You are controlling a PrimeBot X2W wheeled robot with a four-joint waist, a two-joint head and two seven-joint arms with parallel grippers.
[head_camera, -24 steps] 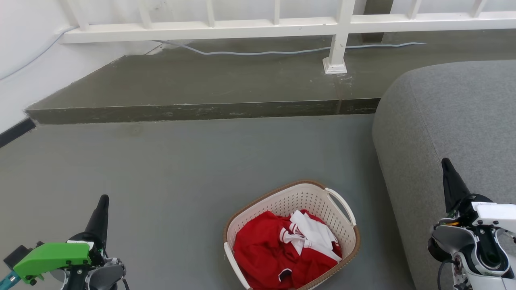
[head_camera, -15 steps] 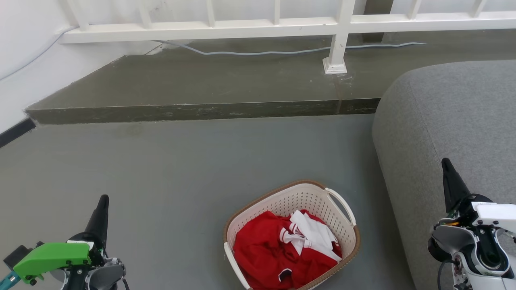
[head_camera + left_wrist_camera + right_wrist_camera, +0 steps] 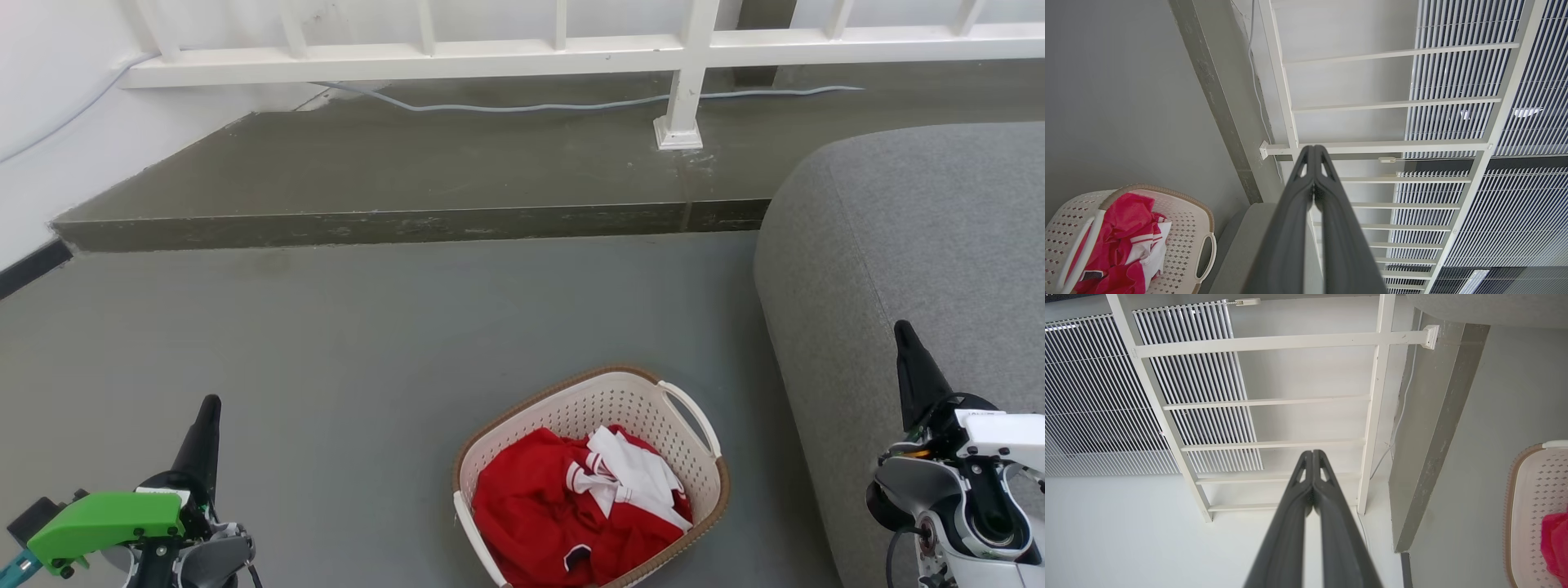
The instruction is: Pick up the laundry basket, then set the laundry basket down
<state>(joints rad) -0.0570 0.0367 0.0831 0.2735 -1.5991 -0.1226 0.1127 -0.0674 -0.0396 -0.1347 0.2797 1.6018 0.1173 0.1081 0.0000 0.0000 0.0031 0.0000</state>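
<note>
The laundry basket (image 3: 710, 490) stands on the grey floor at the bottom centre of the head view, cream-white and perforated with a brown rim and a white loop handle on its right side. Red and white clothes (image 3: 571, 506) fill it. It also appears at the lower left of the left wrist view (image 3: 1186, 216) and at the right edge of the right wrist view (image 3: 1531, 498). My left gripper (image 3: 208, 404) is shut and empty, well left of the basket. My right gripper (image 3: 902, 331) is shut and empty, right of the basket, over the sofa.
A grey sofa (image 3: 914, 237) rises directly right of the basket. A raised dark step (image 3: 408, 220) crosses the floor beyond it, with a white railing (image 3: 686, 73) and a pale cable (image 3: 522, 106) on top. A white wall (image 3: 49, 122) closes the left side.
</note>
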